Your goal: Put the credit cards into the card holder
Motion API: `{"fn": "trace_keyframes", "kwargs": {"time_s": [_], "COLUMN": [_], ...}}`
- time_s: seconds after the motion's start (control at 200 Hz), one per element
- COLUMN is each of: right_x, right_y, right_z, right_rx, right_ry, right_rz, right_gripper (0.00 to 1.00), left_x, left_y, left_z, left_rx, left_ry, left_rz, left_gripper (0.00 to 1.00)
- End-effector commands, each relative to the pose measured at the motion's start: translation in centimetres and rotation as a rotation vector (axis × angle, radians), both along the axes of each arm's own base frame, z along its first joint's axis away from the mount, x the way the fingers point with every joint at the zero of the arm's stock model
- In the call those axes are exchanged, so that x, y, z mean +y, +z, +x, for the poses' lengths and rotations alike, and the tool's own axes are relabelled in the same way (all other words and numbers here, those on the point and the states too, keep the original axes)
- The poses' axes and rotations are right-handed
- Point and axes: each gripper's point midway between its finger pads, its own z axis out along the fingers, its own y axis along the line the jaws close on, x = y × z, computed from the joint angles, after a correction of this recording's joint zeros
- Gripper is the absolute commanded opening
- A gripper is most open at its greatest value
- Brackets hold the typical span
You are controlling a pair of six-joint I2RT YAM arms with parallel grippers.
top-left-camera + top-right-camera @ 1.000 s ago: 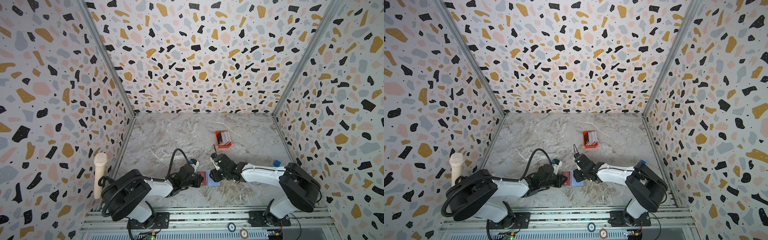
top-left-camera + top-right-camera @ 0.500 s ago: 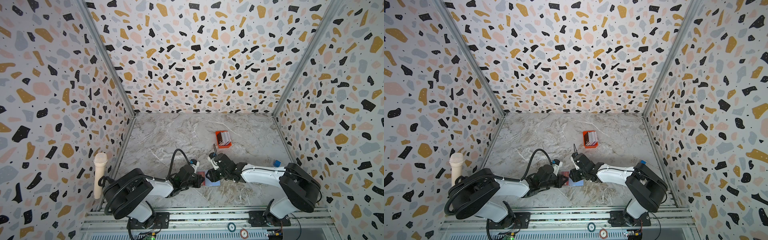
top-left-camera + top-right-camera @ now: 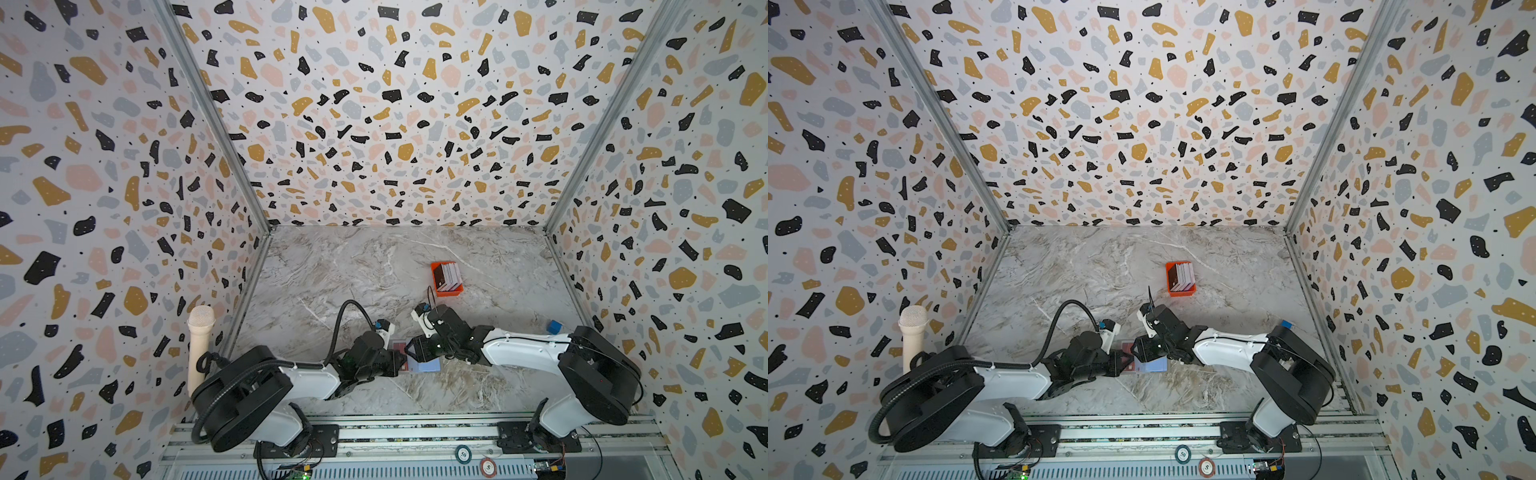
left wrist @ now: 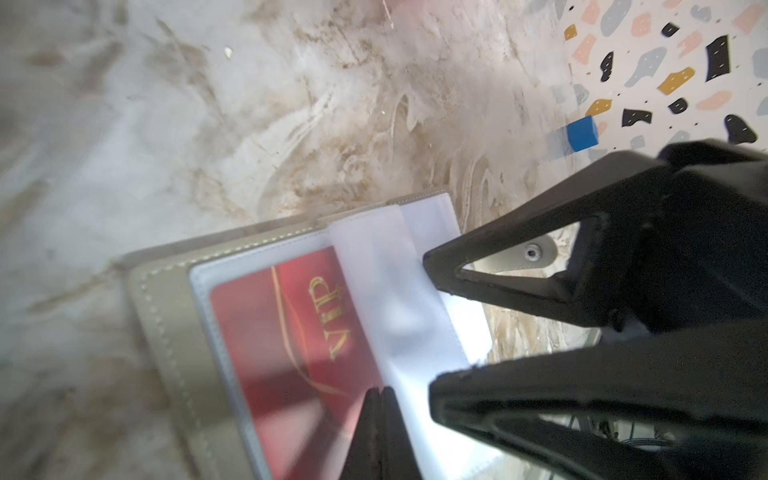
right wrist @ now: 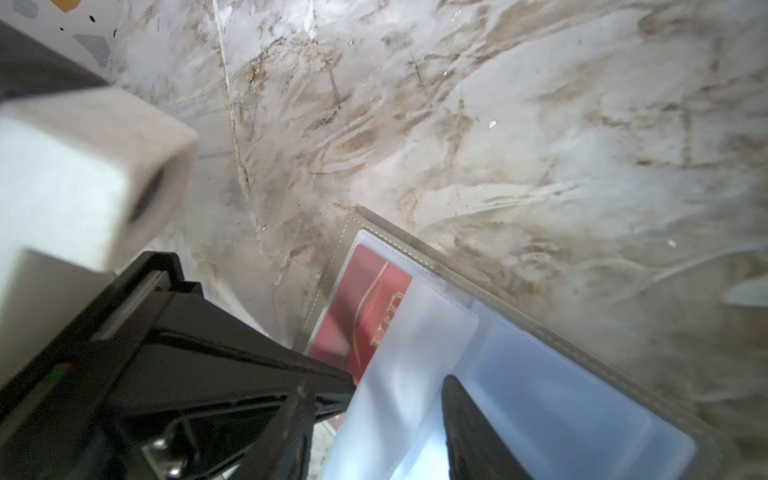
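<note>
Open grey card holder pockets the red VIP card.

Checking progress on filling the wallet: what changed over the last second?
The right gripper slid slightly leftward in both top views, further over the open grey folding card holder, jaws apart. Unchanged: the left gripper, shut, tips on the pocketed red plastic VIP card; the small orange plastic tray.

Card holder in front, one card in its pocket, tray of cards behind
</note>
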Motion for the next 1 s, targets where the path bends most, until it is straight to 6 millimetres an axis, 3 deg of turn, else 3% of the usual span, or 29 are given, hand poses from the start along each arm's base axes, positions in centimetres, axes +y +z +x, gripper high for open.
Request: {"fn": "trace_keyframes", "kwargs": {"time_s": [0.0, 0.19, 0.435, 0.541, 0.701, 0.836, 0.996], "right_x": [2.0, 4.5, 1.7, -1.3, -6.6, -10.3, -12.2], "right_y": [1.5, 2.0, 5.9, 7.1, 8.0, 7.2, 5.5], "right_z": [-0.3, -1.3, 0.9, 3.9, 10.2, 15.5, 20.4], "right_rx": [-0.007, 0.004, -0.125, -0.183, -0.265, -0.292, -0.271], "right_ry": [0.034, 0.101, 0.018, -0.081, -0.254, -0.372, -0.421], "right_rz": [0.066, 0.095, 0.069, 0.016, -0.129, -0.272, -0.355], "right_gripper": [0.51, 0.51, 0.54, 0.56, 0.62, 0.74, 0.80], "left_x": [1.9, 5.4, 4.4, 3.9, 3.5, 3.7, 4.0], "left_y": [1.8, 4.1, 4.8, 4.9, 4.9, 4.7, 4.5], "left_z": [1.2, 2.1, 1.5, 1.6, 1.6, 1.5, 1.3], "left_rx": [-0.037, -0.101, -0.096, -0.099, -0.103, -0.105, -0.109], "left_ry": [0.091, 0.189, 0.129, 0.116, 0.110, 0.115, 0.120], "left_rz": [-0.034, -0.039, -0.072, -0.101, -0.121, -0.119, -0.117], "left_gripper": [0.00, 0.08, 0.19, 0.24, 0.29, 0.32, 0.35]}}
